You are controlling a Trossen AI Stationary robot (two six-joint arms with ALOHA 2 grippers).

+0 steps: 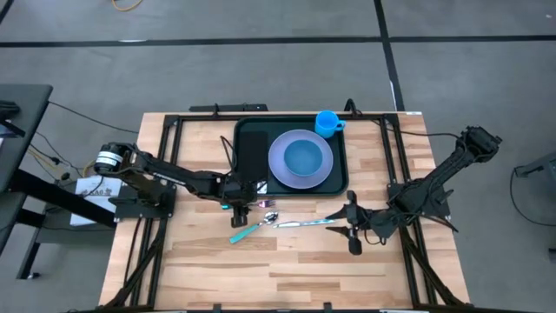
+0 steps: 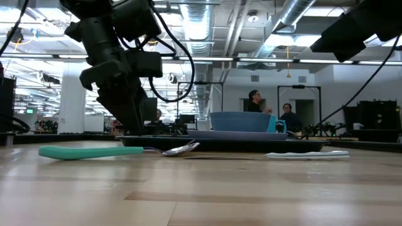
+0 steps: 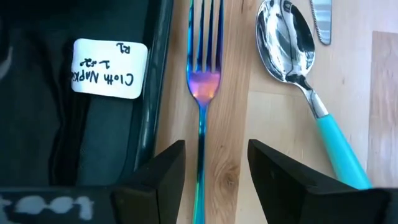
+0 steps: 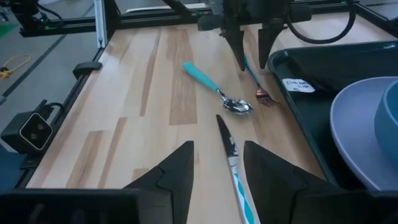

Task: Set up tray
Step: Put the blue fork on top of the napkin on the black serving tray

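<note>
The dark green tray (image 1: 246, 127) sits at the table's far middle, carrying a lavender plate (image 1: 280, 170) with a blue bowl (image 1: 304, 157), a blue cup (image 1: 327, 122) and a black cloth napkin (image 1: 253, 153). An iridescent fork (image 3: 202, 81) lies on the wood along the tray's near rim. My left gripper (image 3: 216, 149) is open and points down, one finger on each side of the fork's handle, clear of it. A teal-handled spoon (image 1: 252, 228) and a knife (image 1: 304, 223) lie nearby. My right gripper (image 4: 217, 152) is open, hovering by the knife's handle end.
The napkin bears a white label (image 3: 109, 68). The tray's raised rim (image 3: 158, 74) runs close beside the fork. Bare wood stretches toward the table's near edge (image 1: 278, 278). Black frame rails (image 1: 161, 165) flank both table sides. People stand in the room behind (image 2: 254, 100).
</note>
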